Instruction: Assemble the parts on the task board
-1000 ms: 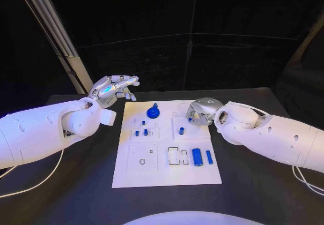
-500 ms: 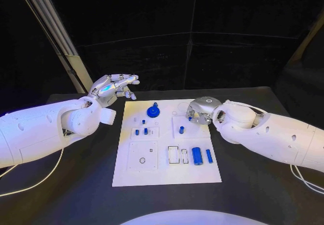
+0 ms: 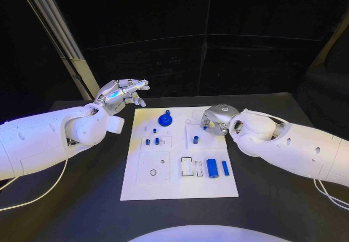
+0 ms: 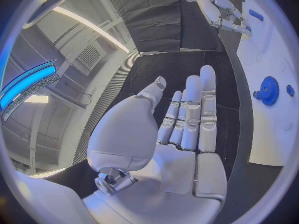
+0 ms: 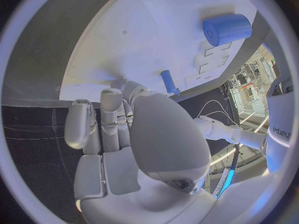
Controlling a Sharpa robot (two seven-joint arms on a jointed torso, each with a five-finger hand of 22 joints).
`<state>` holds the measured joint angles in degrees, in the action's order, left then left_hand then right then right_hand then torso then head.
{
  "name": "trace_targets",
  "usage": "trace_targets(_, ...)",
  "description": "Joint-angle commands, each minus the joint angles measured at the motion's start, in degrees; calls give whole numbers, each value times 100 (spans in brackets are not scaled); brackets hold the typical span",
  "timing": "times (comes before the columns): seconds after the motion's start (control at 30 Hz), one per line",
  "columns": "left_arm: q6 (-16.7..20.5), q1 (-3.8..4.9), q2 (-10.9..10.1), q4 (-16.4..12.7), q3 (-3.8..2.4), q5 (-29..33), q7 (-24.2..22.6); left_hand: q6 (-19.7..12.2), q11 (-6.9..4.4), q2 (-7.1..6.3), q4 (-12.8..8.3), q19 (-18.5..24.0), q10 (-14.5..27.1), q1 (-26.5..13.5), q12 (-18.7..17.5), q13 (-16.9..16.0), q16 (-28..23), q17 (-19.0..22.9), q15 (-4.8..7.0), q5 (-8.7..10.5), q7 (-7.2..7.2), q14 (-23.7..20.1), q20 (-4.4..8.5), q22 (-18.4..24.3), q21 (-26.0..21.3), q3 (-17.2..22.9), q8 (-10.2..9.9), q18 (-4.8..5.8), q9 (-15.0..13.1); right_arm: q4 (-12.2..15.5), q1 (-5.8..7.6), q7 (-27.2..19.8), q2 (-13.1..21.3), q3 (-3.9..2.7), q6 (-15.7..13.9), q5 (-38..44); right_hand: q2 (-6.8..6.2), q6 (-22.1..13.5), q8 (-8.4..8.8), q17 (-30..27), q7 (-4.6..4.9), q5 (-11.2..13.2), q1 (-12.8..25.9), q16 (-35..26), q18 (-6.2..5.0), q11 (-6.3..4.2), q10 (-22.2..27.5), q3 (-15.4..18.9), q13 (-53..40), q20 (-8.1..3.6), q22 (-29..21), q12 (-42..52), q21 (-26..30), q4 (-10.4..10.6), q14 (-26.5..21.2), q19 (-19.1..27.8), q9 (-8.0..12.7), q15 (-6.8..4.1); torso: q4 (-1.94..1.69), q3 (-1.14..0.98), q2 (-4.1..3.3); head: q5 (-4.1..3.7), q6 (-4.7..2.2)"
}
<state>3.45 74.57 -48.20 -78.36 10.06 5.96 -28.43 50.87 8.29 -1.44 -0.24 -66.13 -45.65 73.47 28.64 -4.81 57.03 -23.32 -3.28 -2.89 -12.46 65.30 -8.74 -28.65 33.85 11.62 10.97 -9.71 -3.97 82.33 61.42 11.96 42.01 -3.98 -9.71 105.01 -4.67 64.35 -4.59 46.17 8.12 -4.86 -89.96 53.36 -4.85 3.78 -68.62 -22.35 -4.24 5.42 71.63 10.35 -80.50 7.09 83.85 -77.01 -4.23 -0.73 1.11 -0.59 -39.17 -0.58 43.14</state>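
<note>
Head view: the board [image 3: 146, 187] is seen in the middle of the black table [image 3: 276, 206], with the blue parts spread over it. Since a second ago the right hand [image 3: 215, 120] has hardly moved above the board's far right corner. No part has been moved, so no piece is judged to be fitted yet. The right hand's fingers are curled in. A small blue peg is most likely held there. The left hand [image 3: 123, 94] has stayed raised off the board's far left corner, with its fingers apart and nothing in them.

Parts can be counted on the board. One gear [image 3: 166, 120] is seen near the far edge. One big cylinder [image 3: 212, 168] lies near the front, with one thin bar [image 3: 225, 169] just beside it. One peg [image 3: 196, 140] lies near the right hand. About three tiny pegs [image 3: 152, 141] are stood in the left middle, though they are too small to count for sure.
</note>
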Motion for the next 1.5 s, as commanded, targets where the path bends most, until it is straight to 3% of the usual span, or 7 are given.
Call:
trace_targets(0.03, -17, 7, -5, 8, -4, 33, -63, -14, 11, 55, -6, -47, 38, 12, 40, 8, 29, 8, 1, 7, 10, -31, -14, 9, -28, -35, 39, -79, -6, 71, -3, -19, 53, 7, -339, -89, -15, 32, 20, 7, -3, -35, 117, 38, 63, 12, -43, -62, 14, 1, 14, -39, -42, -4, 39, -52, 5, -13, -3, 2, 7, -14, -10)
trace_targets(0.5, -2, 7, -8, 39, -4, 33, -60, -19, 12, 59, -14, -51, 44, 25, 49, 10, 32, 11, 0, 7, 8, -32, -14, 14, -32, -40, 43, -79, -5, 356, -3, -24, 307, 2, -747, -376, -62, 28, 45, 30, -3, -30, 291, 112, 68, 16, -36, -186, 18, 6, 49, -71, -65, -25, 40, -65, 11, -8, -3, 6, 5, -36, -21)
trace_targets(0.77, 11, 7, -9, 27, -4, 33, -57, -24, 14, 60, -20, -54, 51, 35, 54, 12, 34, 14, 0, 8, 6, -33, -13, 17, -35, -45, 46, -78, -4, 893, -2, -25, 568, -10, -860, -640, -75, 29, 49, 45, -1, -44, 344, 143, 73, 18, -37, -222, 17, 8, 71, -79, -77, -26, 42, -77, 11, -6, 22, 14, 10, -16, -39)
trace_targets(0.97, 11, 8, 2, 15, -4, 33, -58, -24, 14, 60, -20, -54, 51, 35, 54, 12, 34, 14, 0, 8, 6, -33, -13, 17, -35, -45, 46, -78, -4, 1334, -2, -107, 580, -28, -1041, -861, -89, 22, 55, 82, 2, -49, 373, 185, 79, 20, -35, -243, 17, 10, 99, -84, -93, -32, 48, -95, 13, -5, -7, 22, 15, 0, -48)
trace_targets(1.13, 10, 8, 13, -13, -4, 33, -59, -24, 14, 60, -20, -54, 51, 35, 54, 12, 34, 14, 0, 8, 6, -33, -13, 17, -35, -45, 46, -78, -4, 1538, -3, -180, 432, -32, -1100, -927, -95, 16, 60, 115, 5, -67, 390, 228, 86, 22, -31, -274, 17, 11, 133, -91, -112, -48, 58, -118, 14, -4, -12, 17, 9, 117, -45)
trace_targets(1.33, 9, 8, 24, -34, -4, 33, -60, -34, 17, 62, -28, -59, 63, 47, 63, 15, 38, 18, -2, 7, 3, -35, -14, 23, -40, -54, 50, -77, -3, 1584, -13, -232, 148, -32, -1012, -912, -95, 15, 60, 124, 7, -74, 397, 241, 87, 24, -29, -286, 17, 11, 137, -94, -114, -53, 60, -120, 15, -3, 4, 20, -1, 290, 29)
trace_targets(1.5, 6, 9, 44, -46, -4, 33, -60, -34, 17, 62, -28, -59, 63, 47, 63, 15, 38, 18, -2, 7, 3, -35, -14, 23, -40, -54, 50, -77, -3, 1498, -230, -245, -100, -31, -864, -892, -92, 18, 59, 134, 8, -85, 408, 259, 89, 24, -32, -303, 16, 12, 148, -95, -121, -61, 63, -127, 14, -2, 4, 27, 2, 418, 90)
